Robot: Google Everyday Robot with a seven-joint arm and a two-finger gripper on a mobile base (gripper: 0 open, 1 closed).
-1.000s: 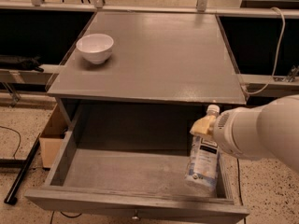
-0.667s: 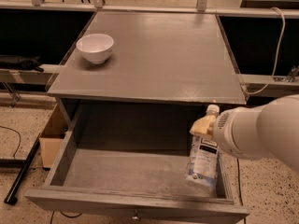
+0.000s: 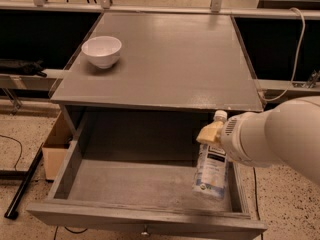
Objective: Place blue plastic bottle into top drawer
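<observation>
Placement step: blue plastic bottle (image 3: 211, 170) low in top drawer (image 3: 130, 184), lower right of frame. Gripper (image 3: 214, 133) at bottle neck, jaws closed on it. Your next move: let go, lift clear.

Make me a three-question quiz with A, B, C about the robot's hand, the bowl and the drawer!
1. Where is the hand?
A) at the bottle's neck, over the drawer's right end
B) far to the left of it
C) beneath it

2. What colour is the bowl?
A) red
B) white
C) green

3. The drawer is:
A) shut
B) missing
C) pulled open

Answers:
1 A, the hand sits just below the bottle's cap, at the right side.
2 B, the bowl is plain white all over.
3 C, the drawer's inside floor shows.
</observation>
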